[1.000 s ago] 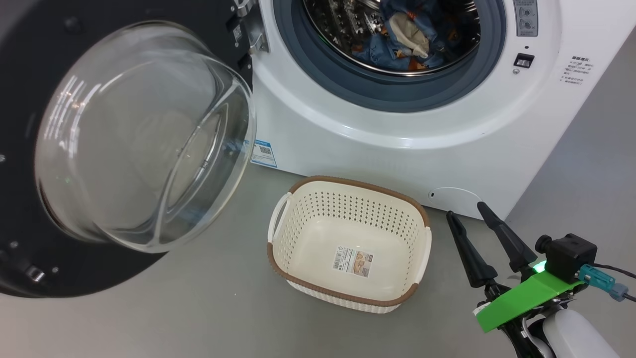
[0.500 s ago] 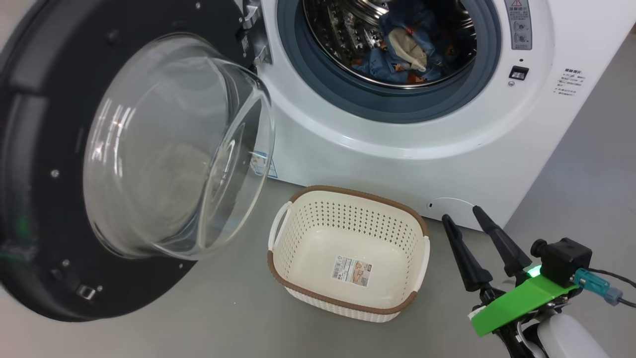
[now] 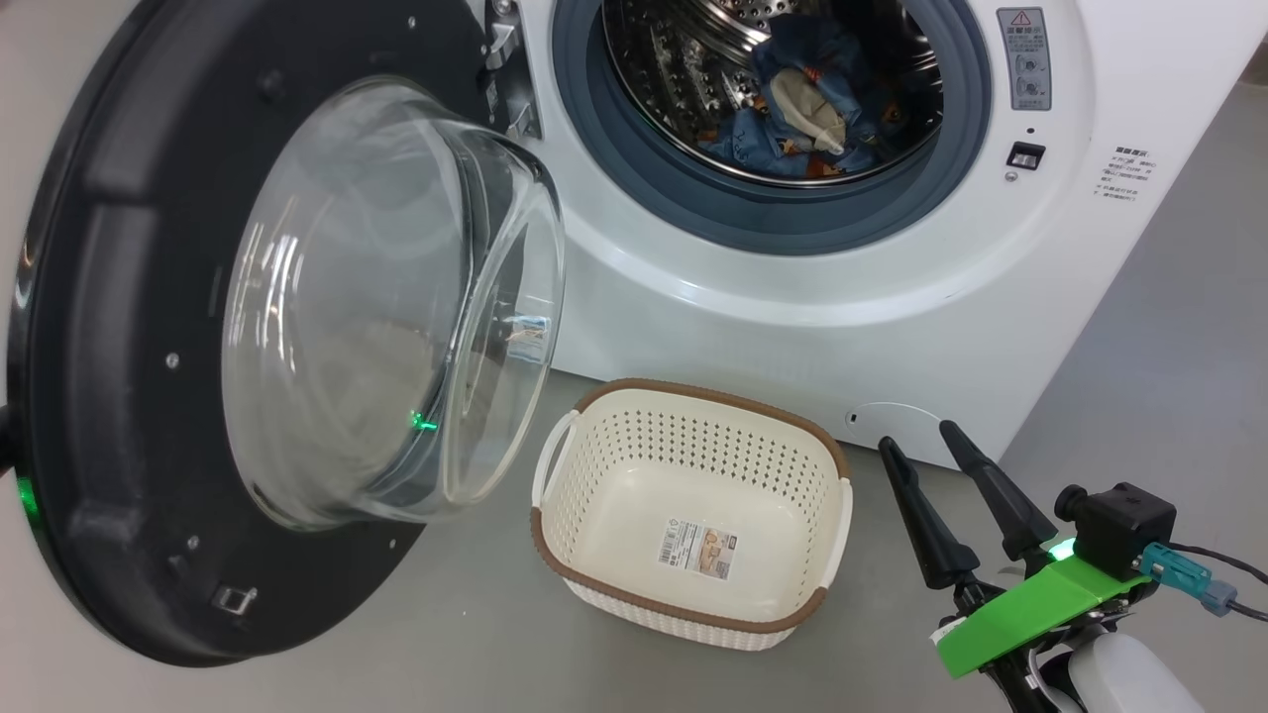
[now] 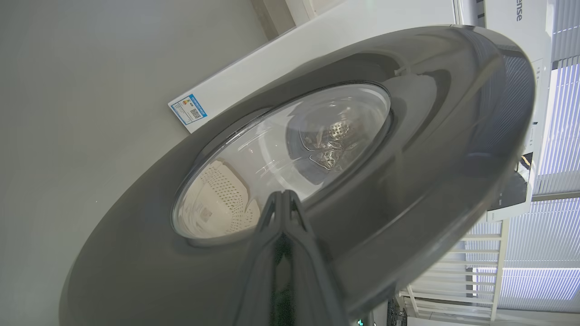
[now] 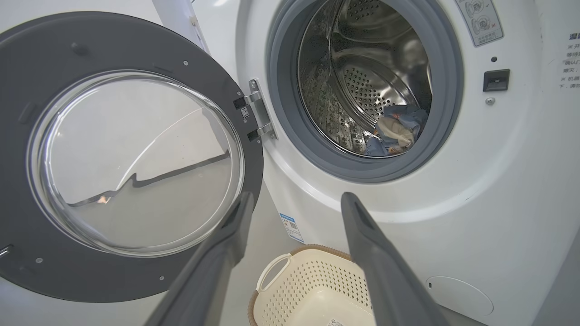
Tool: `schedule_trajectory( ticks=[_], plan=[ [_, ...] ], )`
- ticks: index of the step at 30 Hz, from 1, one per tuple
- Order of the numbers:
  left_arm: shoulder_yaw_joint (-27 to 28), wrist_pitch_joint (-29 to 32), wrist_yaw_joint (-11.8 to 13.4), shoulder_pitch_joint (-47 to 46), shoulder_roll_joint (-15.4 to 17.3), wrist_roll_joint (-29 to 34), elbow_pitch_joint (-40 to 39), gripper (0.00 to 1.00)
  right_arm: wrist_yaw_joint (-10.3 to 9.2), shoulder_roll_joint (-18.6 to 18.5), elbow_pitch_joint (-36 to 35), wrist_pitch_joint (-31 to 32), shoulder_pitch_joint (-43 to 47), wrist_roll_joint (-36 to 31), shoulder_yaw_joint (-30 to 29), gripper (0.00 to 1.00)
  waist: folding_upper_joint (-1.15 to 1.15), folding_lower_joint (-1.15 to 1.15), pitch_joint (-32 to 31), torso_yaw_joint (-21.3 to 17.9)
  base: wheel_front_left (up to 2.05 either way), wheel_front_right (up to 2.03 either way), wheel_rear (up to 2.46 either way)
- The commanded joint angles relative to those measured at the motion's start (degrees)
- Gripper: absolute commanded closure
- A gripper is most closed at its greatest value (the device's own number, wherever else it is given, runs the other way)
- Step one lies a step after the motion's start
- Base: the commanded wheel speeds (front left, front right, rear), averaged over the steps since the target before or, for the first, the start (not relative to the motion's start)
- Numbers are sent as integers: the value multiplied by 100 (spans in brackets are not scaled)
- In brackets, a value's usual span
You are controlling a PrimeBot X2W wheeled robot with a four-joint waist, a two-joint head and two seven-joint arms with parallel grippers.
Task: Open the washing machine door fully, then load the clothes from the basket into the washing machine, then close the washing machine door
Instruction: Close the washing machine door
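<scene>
The washing machine, a big white front-loader with a grey gasket around a steel perforated drum, stands at the far side of the grey floor, its round opening facing the near side. The washing machine door, a wide black ring around a bulging clear glass bowl, hangs from hinges on the left of the opening and is swung out to the left, the bowl bulging toward the right and the near side. The basket, cream with perforated walls and a brown rim, sits upright on the floor just in front of the machine, near the bowl's right, its long axis running roughly left to right and a label on its bottom. The clothes, blue fabric with orange print around a cream piece, lie heaped low in the drum. The right gripper hovers right of the basket, fingers spread apart, holding nothing, pointing at the machine's lower front. The left gripper, fingers pressed together, points at the door's glossy outer face beside the window's edge.
</scene>
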Motion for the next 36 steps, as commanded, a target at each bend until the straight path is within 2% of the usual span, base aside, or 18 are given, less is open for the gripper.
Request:
schedule_trajectory(
  ticks=[1,36],
  plan=[
    [94,107,42,-18,219,-50,-244,100,9,-1,-118,-26,-4,10,86,0,0,0,-16,-11,0,0,0],
    [-264,463,-40,174,-25,-183,-723,100,9,51,-45,-26,96,45,163,0,0,0,-210,-59,0,0,0]
  ],
)
